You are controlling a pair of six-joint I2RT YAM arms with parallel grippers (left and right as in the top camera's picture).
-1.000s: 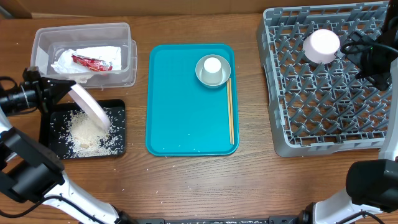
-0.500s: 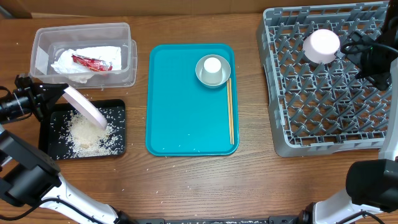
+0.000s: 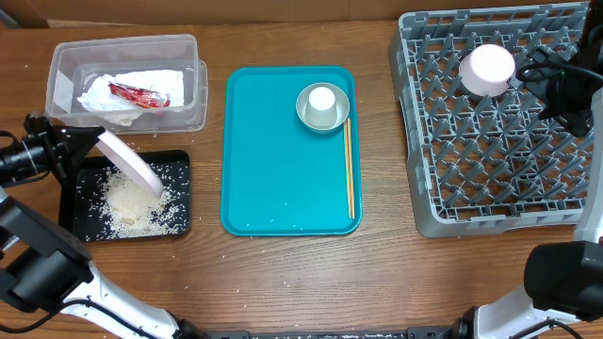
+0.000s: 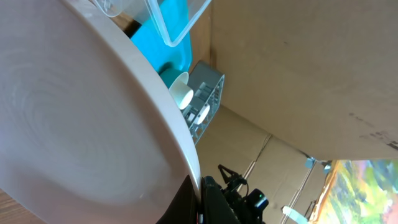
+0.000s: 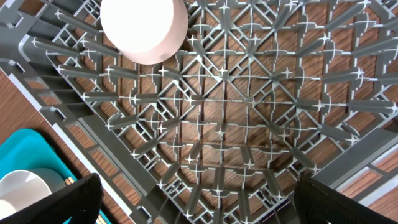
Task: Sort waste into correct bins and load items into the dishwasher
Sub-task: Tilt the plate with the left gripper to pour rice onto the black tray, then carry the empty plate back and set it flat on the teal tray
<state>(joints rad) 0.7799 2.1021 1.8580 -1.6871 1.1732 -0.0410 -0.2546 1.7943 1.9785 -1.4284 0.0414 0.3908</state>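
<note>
1 cup (image 3: pixel 322 98), 1 bowl (image 3: pixel 304 112) (2 chopsticks (image 3: pixel 350 174))

left tool (image 3: pixel 91 143) clamped shut — right tool (image 3: pixel 546 92) spread wide

Pinkish-white plate (image 5: pixel 143 28) is in the left claw.

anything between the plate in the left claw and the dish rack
Only the teal tray, with the metal bowl, cup and chopsticks, lies between the plate and the dish rack. All sit low; a raised carry likely clears them.
</note>
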